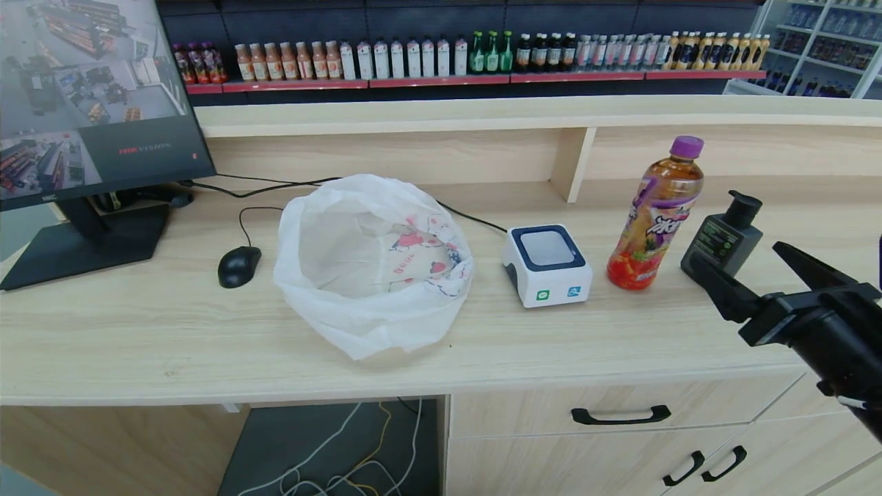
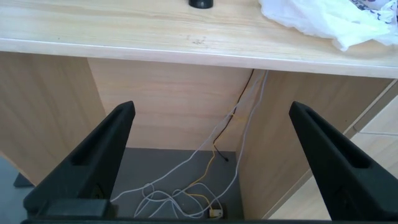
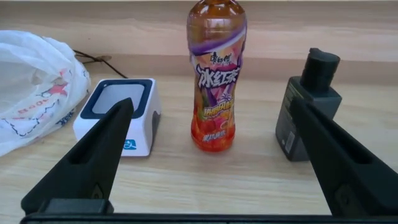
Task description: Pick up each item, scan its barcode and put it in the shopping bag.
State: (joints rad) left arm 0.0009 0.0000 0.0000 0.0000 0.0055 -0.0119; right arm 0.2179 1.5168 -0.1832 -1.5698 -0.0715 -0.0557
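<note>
The right pincer [image 3: 211, 106] stands wide, holding nothing, level with the counter [image 1: 172, 344] and short of the goods. Straight ahead of it, lined up with the gap between its fingers, the tea bottle [image 3: 215, 74] stands upright, untouched. Just beyond the finger on the robot's right stands a dark pump bottle [image 3: 308, 109], near the tea bottle but apart from it. Off the other finger sits the white scanner [image 3: 121, 115], window up, and farther that way the shopping bag [image 3: 34, 87] slumps with its mouth open. The left pincer [image 2: 211, 106] is also wide and empty. It hangs slightly higher than the counter's front edge, facing the cables underneath, with the bag well away.

No item looks scanned or bagged yet, so I judge the first pick is ahead. The tea bottle is tall and narrow. If one finger meets it before the other, it could tip towards the scanner. The pump bottle stands close enough that the outer finger may clip it on the way in. The bag is limp, and its rim may fold shut under a dropped bottle.
</note>
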